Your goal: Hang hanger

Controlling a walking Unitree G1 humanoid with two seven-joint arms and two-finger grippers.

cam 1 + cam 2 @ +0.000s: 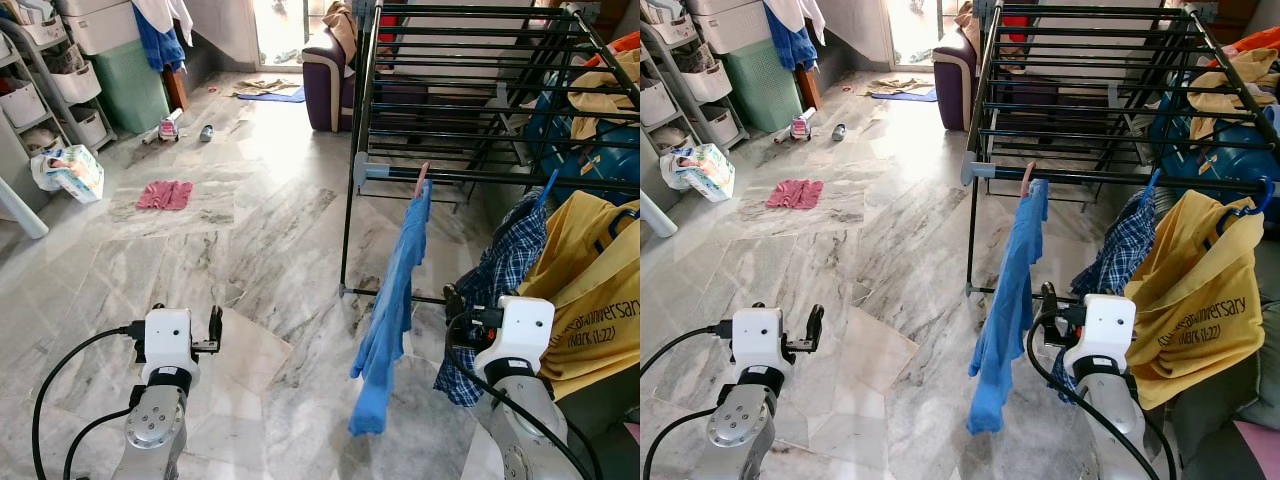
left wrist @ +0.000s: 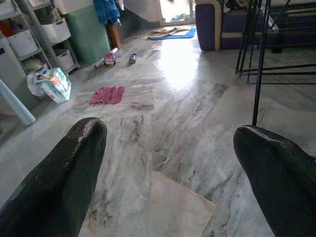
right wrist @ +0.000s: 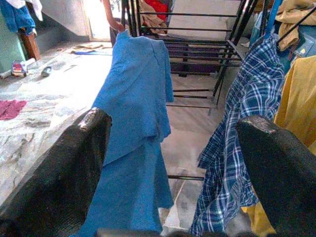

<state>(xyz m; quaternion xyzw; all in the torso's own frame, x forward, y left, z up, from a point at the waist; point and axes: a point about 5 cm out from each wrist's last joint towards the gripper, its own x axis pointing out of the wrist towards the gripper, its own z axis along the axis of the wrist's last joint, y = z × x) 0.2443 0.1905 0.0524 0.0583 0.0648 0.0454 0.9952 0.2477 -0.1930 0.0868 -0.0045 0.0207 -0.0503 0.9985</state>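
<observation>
floor (image 1: pixel 260 250): grey marble tile | on it: pink cloth (image 1: pixel 164 194); drying rack (image 1: pixel 470 90); blue mat (image 1: pixel 272 96)

I am looking into a lived-in home: a marble-tiled floor (image 1: pixel 250 250), a black drying rack (image 1: pixel 480 90) hung with a blue shirt (image 1: pixel 395 300), a purple sofa (image 1: pixel 330 80) behind the rack, and storage shelves (image 1: pixel 50 90) far off to its left.

1. Blue shirt (image 1: pixel 392 300) on a pink hanger (image 1: pixel 421 179).
2. Blue-and-white checked shirt (image 1: pixel 495 285).
3. Yellow shirt (image 1: pixel 592 290) with dark lettering.
4. Black rack (image 1: pixel 480 90).
5. Grey-veined marble floor (image 1: pixel 250 250); pink cloth (image 1: pixel 164 194).
</observation>
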